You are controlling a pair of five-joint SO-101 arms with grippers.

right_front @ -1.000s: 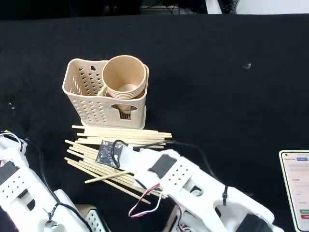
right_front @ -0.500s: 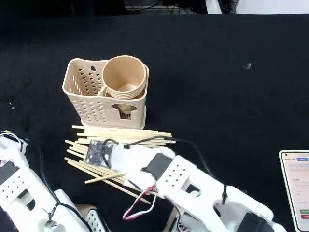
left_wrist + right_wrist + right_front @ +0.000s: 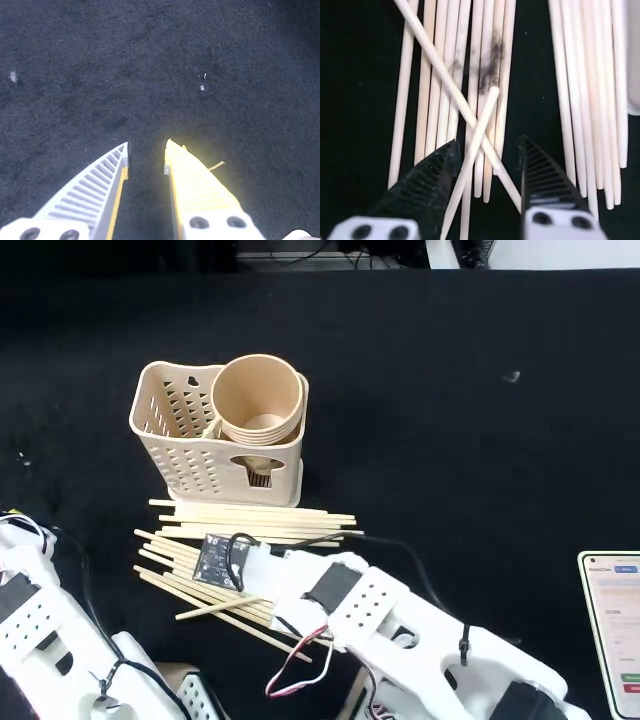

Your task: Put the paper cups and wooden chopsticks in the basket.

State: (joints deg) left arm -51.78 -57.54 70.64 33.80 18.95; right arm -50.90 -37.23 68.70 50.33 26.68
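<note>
Two jobs, one looks done: cups are in, chopsticks next

We reckon the paper cups (image 3: 258,398) are sorted, stacked inside the basket (image 3: 180,455) toward the left edge of the worktop (image 3: 450,440), so we're on the chopstick step. The wooden chopsticks (image 3: 250,515) lie flat between basket and near edge. Our right gripper (image 3: 487,143) is parted and holding nothing, jaws straddling one loose chopstick (image 3: 480,125) lying askew on the pile. Next it needs to drop and pinch just that one. Our left gripper (image 3: 146,145) hangs open and empty over bare worktop.
</note>
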